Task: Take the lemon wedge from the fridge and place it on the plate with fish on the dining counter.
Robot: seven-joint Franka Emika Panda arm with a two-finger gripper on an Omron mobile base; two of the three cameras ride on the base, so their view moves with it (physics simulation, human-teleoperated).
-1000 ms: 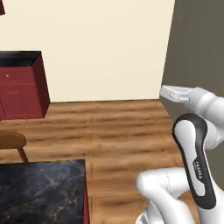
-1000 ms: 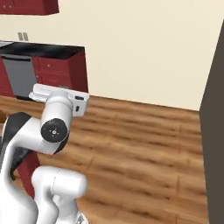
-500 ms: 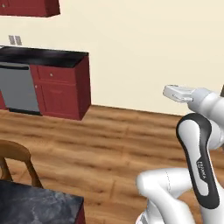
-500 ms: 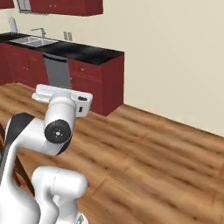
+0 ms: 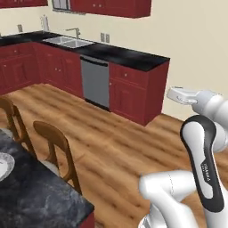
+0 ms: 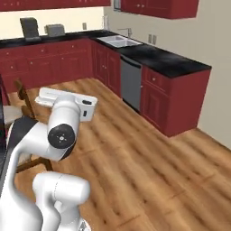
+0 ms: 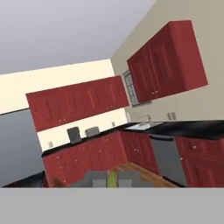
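Dining counter (image 5: 35,200) sits at lower left, plate (image 5: 3,164) rim at its near edge, chairs (image 5: 53,142) alongside; gripper (image 7: 112,179) jaws pinch the lemon wedge (image 7: 112,178) between the fingertips. Judgement: carry level, keep the squeeze steady, clear chair backs before lowering

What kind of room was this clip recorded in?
A simulated home kitchen: red base cabinets under a black countertop, a steel sink with a tap, a grey dishwasher front, and wooden dining chairs.

Domestic kitchen: red cabinets (image 5: 133,89) under black countertops (image 5: 129,55), a sink (image 5: 69,41), a dishwasher (image 5: 95,81), wooden chairs (image 5: 55,144), wood flooring (image 5: 120,147).
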